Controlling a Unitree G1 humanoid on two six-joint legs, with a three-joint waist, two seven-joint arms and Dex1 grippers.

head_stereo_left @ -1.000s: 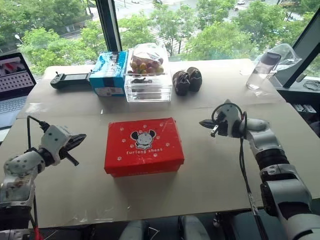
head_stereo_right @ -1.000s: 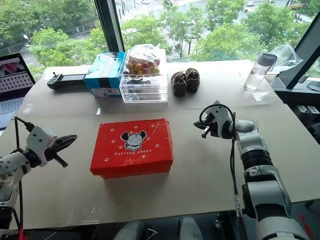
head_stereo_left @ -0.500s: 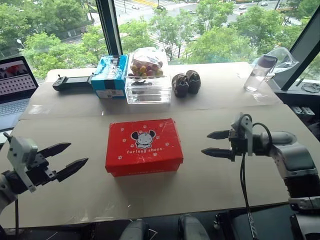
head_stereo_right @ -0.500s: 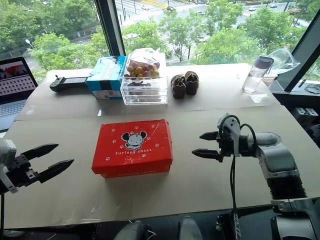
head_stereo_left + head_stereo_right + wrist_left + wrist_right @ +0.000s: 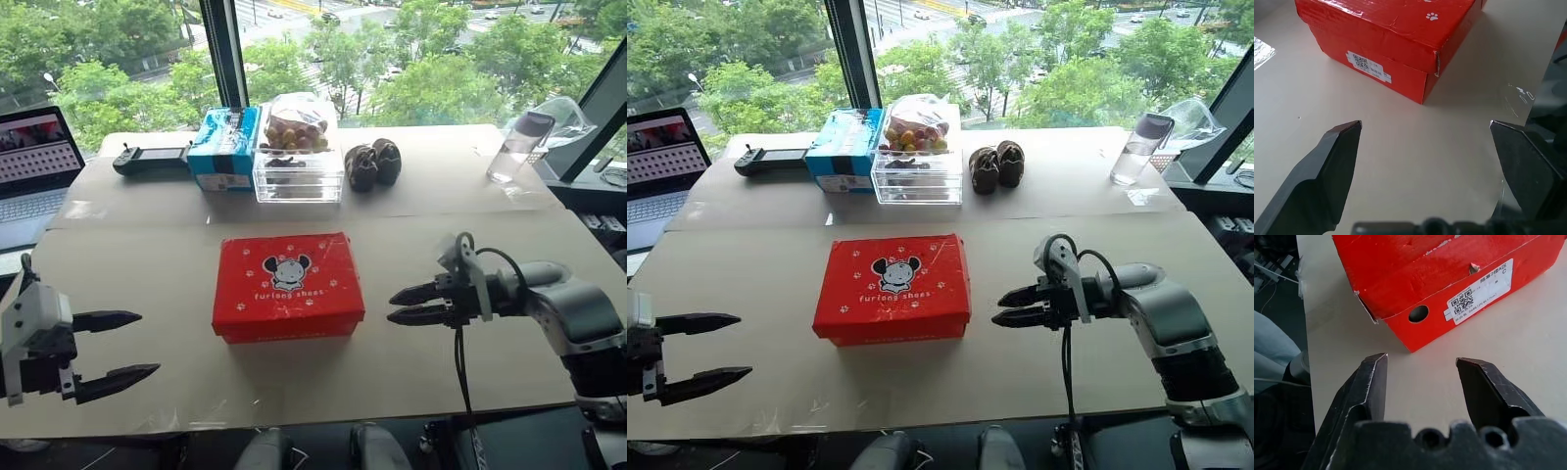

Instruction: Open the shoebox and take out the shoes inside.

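The red shoebox lies in the middle of the table with its lid shut, cartoon animal and "furlong shoes" facing up. The shoes inside it are hidden from view. My left gripper hovers well to the left of the box near the table's front edge, wide open and empty; from the left wrist, the gripper faces a corner of the shoebox. My right gripper points at the box's right end, a short gap away, open narrowly with nothing between its fingers. From the right wrist, the gripper faces the labelled end of the shoebox.
Along the back stand a blue carton, a clear drawer box with fruit on top, small dark brown shoes, a black controller and a water bottle. A laptop sits at far left.
Both arms drew back toward the table's front edge. Both grippers went from shut to open; the right one has since narrowed again. The shoebox has not moved.
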